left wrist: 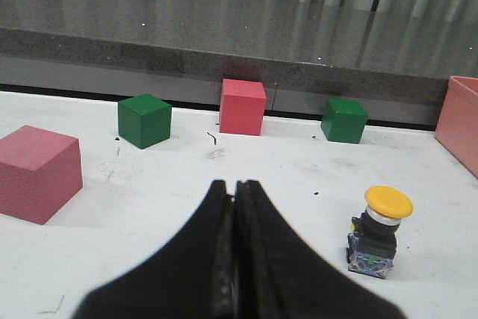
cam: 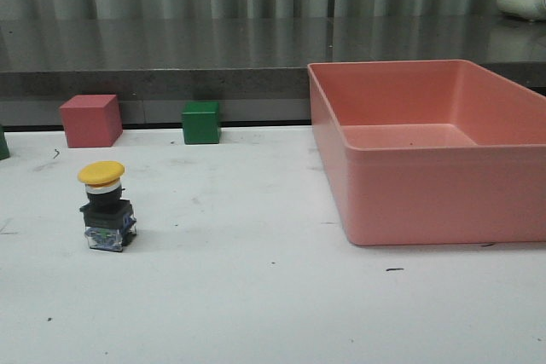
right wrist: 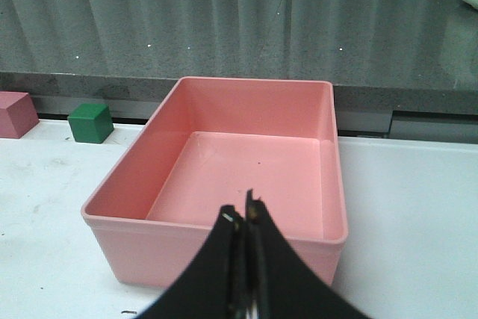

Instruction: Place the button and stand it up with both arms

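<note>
The button (cam: 107,207) stands upright on the white table at the left, yellow cap on top, black body, clear block base. It also shows in the left wrist view (left wrist: 379,231), off to one side of my left gripper (left wrist: 234,184), which is shut and empty with bare table between them. My right gripper (right wrist: 245,211) is shut and empty, in front of the near wall of the pink bin (right wrist: 216,248). Neither arm shows in the front view.
The empty pink bin (cam: 426,202) fills the table's right side. A pink cube (cam: 90,120) and a green cube (cam: 201,122) sit at the back by the grey ledge. The left wrist view shows another pink cube (left wrist: 36,173) and another green cube (left wrist: 143,119).
</note>
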Controlling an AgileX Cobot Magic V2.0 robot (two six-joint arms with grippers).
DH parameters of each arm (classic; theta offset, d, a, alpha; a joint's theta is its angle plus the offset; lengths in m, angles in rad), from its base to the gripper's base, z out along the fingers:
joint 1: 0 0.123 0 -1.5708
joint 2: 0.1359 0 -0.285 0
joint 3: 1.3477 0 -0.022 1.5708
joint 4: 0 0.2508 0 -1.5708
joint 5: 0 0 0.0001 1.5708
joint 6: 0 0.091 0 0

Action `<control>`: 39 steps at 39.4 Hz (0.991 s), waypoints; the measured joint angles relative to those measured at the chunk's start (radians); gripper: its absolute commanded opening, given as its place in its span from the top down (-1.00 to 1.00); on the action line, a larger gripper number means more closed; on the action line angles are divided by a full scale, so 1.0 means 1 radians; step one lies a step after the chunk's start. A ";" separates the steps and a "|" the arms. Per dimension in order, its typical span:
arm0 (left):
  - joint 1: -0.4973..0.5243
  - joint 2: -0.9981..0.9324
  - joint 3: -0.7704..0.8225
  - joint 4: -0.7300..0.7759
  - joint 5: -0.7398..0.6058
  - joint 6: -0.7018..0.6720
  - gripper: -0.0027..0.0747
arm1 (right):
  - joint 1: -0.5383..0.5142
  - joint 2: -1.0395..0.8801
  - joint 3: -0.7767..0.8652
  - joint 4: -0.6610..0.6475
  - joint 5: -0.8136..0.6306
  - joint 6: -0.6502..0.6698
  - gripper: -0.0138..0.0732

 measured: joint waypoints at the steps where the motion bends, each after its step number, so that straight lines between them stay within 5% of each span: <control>1: 0.000 0.000 0.000 0.000 0.000 0.000 0.98 | 0.000 0.000 0.000 0.000 0.000 0.000 0.82; 28: 0.000 0.000 0.000 -0.002 -0.001 0.000 0.98 | 0.000 0.000 0.008 0.000 -0.005 0.000 0.82; 39: 0.000 0.000 0.000 -0.002 -0.001 0.000 0.98 | 0.000 0.000 0.189 0.000 -0.174 0.000 0.82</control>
